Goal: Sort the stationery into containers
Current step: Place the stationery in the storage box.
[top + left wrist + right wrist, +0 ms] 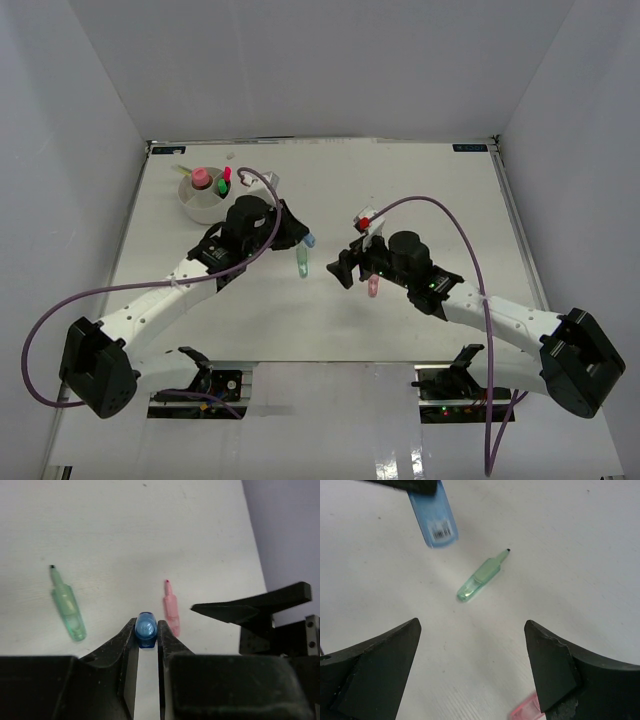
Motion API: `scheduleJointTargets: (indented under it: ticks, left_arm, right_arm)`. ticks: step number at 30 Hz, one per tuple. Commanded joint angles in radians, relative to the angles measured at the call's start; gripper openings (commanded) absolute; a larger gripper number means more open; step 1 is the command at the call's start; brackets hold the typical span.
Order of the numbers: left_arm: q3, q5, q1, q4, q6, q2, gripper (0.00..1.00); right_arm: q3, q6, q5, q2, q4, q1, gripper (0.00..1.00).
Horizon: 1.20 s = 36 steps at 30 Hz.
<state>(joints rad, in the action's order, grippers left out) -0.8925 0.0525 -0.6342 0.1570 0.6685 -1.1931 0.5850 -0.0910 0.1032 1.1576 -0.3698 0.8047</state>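
left gripper (147,636) has its jaws clamped on a blue marker (146,629); right gripper (471,630) jaws wide apart above the bench (420,180), where a pale green marker (69,611) and pink marker (171,611) lie.

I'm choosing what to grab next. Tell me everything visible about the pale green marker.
The pale green marker is short and made of translucent pale green plastic, its body narrowing to a neck with a small dark tip; no cap shows. It lies flat near the middle of the white table, beside the pink marker but apart from it. Nothing else touches it.
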Motion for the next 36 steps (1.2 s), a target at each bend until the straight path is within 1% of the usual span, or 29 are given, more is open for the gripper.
scheduleJointTargets:
  ticks: [1, 2, 3, 5, 6, 8, 9, 10, 11, 14, 15, 16, 18, 22, 23, 24, 26, 30, 36]
  left_arm:
    - [-0.069, -0.232, 0.047, 0.108, -0.085, 0.033, 0.06]
    - [-0.078, -0.281, 0.065, 0.124, -0.093, 0.032, 0.06]
    - [-0.086, -0.292, 0.114, 0.137, -0.099, 0.032, 0.07]
    - [-0.106, -0.295, 0.178, 0.162, -0.124, 0.03, 0.08]
    - [-0.111, -0.296, 0.252, 0.171, -0.129, 0.029, 0.08]
    - [-0.126, -0.31, 0.316, 0.185, -0.145, 0.021, 0.08]
    - [-0.132, -0.33, 0.376, 0.19, -0.15, 0.009, 0.08]
    - [-0.138, -0.339, 0.404, 0.194, -0.152, 0.001, 0.09]
    - [-0.151, -0.345, 0.454, 0.194, -0.152, -0.009, 0.09]
    - [-0.169, -0.362, 0.519, 0.17, -0.147, -0.063, 0.11]
    - [-0.189, -0.37, 0.56, 0.167, -0.141, -0.081, 0.11]
    - [-0.2, -0.37, 0.58, 0.167, -0.133, -0.121, 0.11]
    - [-0.233, -0.361, 0.616, 0.161, -0.121, -0.16, 0.11]
    - [-0.276, -0.381, 0.633, 0.128, -0.115, -0.24, 0.14]
    - [-0.283, -0.388, 0.633, 0.125, -0.11, -0.267, 0.14]
    - [-0.287, -0.39, 0.666, 0.107, -0.107, -0.278, 0.14]
    - [-0.287, -0.391, 0.679, 0.081, -0.098, -0.302, 0.14]
    - [-0.304, -0.385, 0.686, 0.052, -0.076, -0.345, 0.14]
    - [-0.307, -0.373, 0.691, 0.02, -0.049, -0.384, 0.19]
  right_arm:
    - [-0.004, 0.043, -0.153, -0.027, 0.049, -0.01, 0.9]
    - [-0.004, 0.053, -0.177, -0.03, 0.077, -0.012, 0.9]
    - [-0.008, 0.054, -0.218, -0.032, 0.086, -0.013, 0.9]
    - [-0.014, 0.059, -0.252, -0.041, 0.109, -0.019, 0.9]
    - [-0.019, 0.059, -0.29, -0.044, 0.112, -0.019, 0.9]
    - [-0.04, 0.06, -0.324, -0.059, 0.109, -0.024, 0.9]
    - [-0.047, 0.062, -0.347, -0.062, 0.109, -0.027, 0.9]
    - [-0.059, 0.062, -0.352, -0.064, 0.106, -0.033, 0.9]
    - [-0.065, 0.062, -0.355, -0.062, 0.094, -0.038, 0.9]
    - [-0.085, 0.056, -0.362, -0.05, 0.071, -0.05, 0.9]
    - [-0.086, 0.051, -0.359, -0.045, 0.068, -0.052, 0.9]
    - [-0.088, 0.048, -0.356, -0.042, 0.065, -0.056, 0.9]
    - [-0.086, 0.048, -0.353, -0.039, 0.065, -0.059, 0.9]
    - [-0.094, 0.048, -0.349, -0.052, 0.062, -0.068, 0.9]
    - [-0.094, 0.047, -0.346, -0.055, 0.06, -0.071, 0.9]
    - [-0.099, 0.048, -0.341, -0.056, 0.06, -0.075, 0.9]
    - [-0.1, 0.048, -0.335, -0.061, 0.057, -0.078, 0.9]
    - [-0.102, 0.047, -0.324, -0.059, 0.054, -0.082, 0.9]
    - [-0.103, 0.048, -0.315, -0.058, 0.052, -0.088, 0.9]
